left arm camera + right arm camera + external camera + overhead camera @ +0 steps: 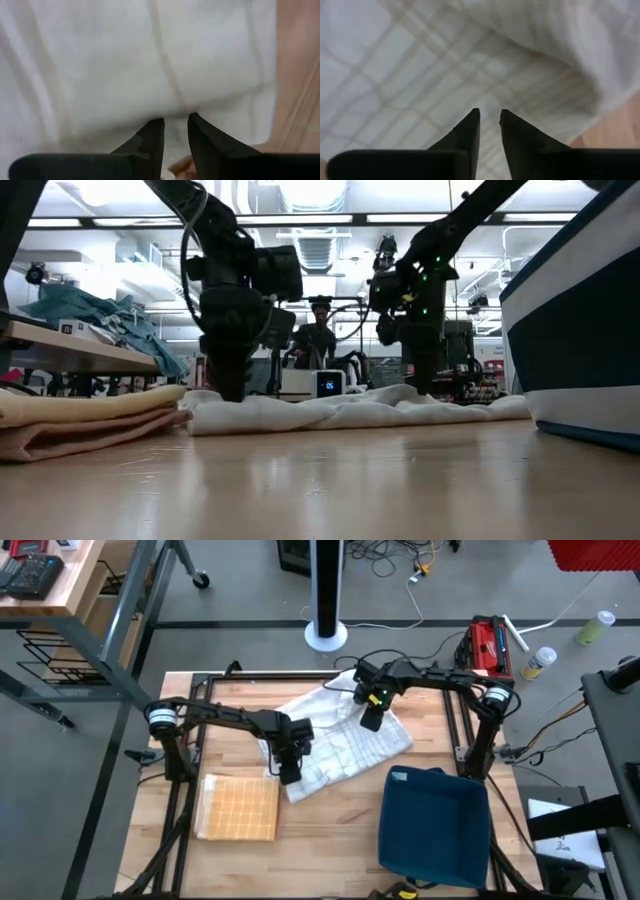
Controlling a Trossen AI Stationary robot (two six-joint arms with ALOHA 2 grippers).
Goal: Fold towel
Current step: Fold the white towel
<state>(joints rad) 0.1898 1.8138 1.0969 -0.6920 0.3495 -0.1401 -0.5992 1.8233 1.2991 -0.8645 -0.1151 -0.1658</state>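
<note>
The towel (345, 745) at the frame's centre is white, crossed by a faint beige grid of checks. At lower left, a folded cloth (239, 806) is tan-yellow with a fine square pattern. The bin (433, 825) at lower right is deep blue. The table (320, 840) is pale wood planks. Both arms are black.

Towel (345, 745) soft cloth (checked); table (330, 820) smooth wood.
</note>
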